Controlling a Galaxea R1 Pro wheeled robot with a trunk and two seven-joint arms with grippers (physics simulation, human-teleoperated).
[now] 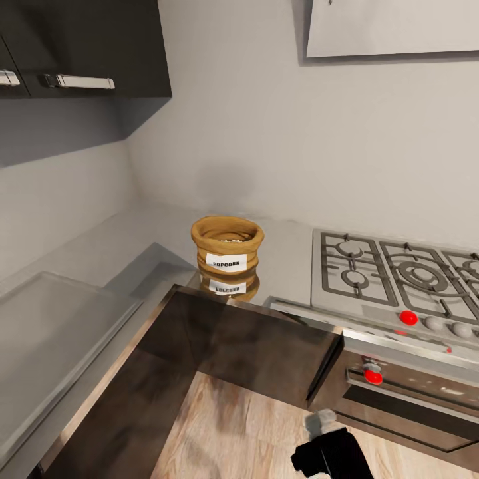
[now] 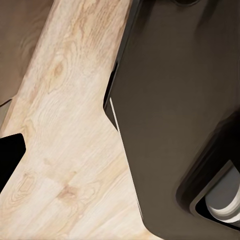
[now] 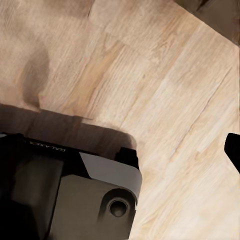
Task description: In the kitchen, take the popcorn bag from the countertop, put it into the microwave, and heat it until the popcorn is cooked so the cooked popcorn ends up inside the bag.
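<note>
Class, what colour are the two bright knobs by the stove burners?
Red knobs, clearest in the head view.

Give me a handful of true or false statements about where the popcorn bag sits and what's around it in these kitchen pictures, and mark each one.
1. The popcorn bag stands upright on the countertop. True.
2. The bag sits on top of the gas hob. False: it stands beside the hob, apart from it, toward the corner.
3. The bag's white label faces the head camera. True.
4. The hob's front knobs are all red. False: one red knob shows, with grey ones next to it.
5. A dark wall cabinet hangs above the counter. True.
</note>
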